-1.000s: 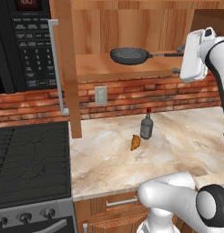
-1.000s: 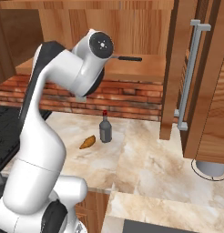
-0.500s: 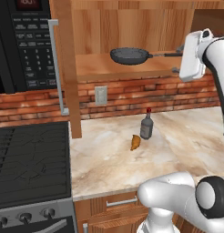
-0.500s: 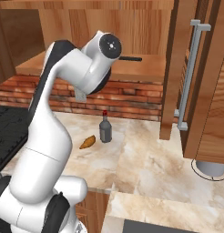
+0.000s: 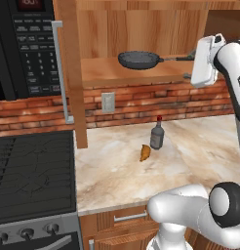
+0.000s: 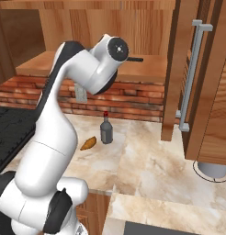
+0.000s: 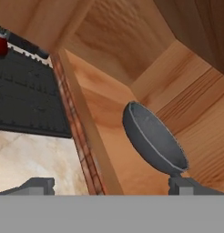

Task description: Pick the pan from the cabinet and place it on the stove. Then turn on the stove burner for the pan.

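open upper cabinet point(image 5: 141, 34): frying pan point(image 5: 138, 59) sits on its bottom shelf, long handle pointing right toward the gripper point(image 5: 190, 66), which is raised level with the shelf at the handle's end. in the hand view the pan point(image 7: 152, 139) lies just ahead, and the finger tips point(image 7: 39, 184) stand wide apart with nothing between them.

around: black microwave point(image 5: 29, 49) left of the cabinet, beside the bar handle of the open cabinet door, seen edge-on. below the shelf, brick backsplash point(image 5: 136, 102) with a wall outlet point(image 5: 109, 102). on the marble counter point(image 5: 190, 146): a small dark bottle with red cap point(image 5: 157, 134) and an orange-brown food item point(image 5: 145, 153) near it, apart. nothing sits between gripper and pan handle.

stove point(image 5: 31, 171) at lower left, grates bare, knobs along the front. right base view: second open cabinet door with silver bar handle point(image 6: 190, 75), a round steel item point(image 6: 212, 169) on the counter beneath.
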{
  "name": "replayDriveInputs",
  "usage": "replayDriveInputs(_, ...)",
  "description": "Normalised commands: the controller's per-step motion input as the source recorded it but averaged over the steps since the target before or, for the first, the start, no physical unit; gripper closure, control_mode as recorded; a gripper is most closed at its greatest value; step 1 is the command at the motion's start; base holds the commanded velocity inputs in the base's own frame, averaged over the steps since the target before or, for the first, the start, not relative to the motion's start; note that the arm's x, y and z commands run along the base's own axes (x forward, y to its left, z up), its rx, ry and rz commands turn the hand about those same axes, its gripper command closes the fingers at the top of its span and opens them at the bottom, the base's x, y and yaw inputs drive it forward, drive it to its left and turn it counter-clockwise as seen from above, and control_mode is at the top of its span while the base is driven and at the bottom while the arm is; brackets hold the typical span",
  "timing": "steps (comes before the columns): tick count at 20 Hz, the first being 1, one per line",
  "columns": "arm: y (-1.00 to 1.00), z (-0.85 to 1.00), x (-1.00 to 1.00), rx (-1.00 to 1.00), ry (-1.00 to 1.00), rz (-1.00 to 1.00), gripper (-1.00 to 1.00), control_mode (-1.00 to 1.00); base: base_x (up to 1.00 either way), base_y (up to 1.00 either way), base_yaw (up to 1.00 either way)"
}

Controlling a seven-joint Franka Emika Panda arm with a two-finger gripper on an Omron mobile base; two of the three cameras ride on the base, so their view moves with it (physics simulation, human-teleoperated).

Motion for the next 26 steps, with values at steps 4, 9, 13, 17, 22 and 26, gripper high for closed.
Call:
replayDriveInputs(4, -0.07, -0.04, 0.25, 0.0, 0.0, 0.0, -1.0, -1.0, 0.0, 0.0, 0.0)
replayDriveInputs(9, -0.07, -0.03, 0.23, 0.0, 0.0, 0.0, -1.0, -1.0, 0.0, 0.0, 0.0)
replayDriveInputs(13, -0.05, -0.05, 0.23, 0.0, 0.0, 0.0, -1.0, -1.0, 0.0, 0.0, 0.0)
replayDriveInputs(17, -0.03, -0.06, 0.23, 0.0, 0.0, 0.0, -1.0, -1.0, 0.0, 0.0, 0.0)
replayDriveInputs(22, -0.01, -0.07, 0.23, 0.0, 0.0, 0.0, -1.0, -1.0, 0.0, 0.0, 0.0)
replayDriveInputs(26, -0.01, -0.06, 0.26, 0.0, 0.0, 0.0, -1.0, -1.0, 0.0, 0.0, 0.0)
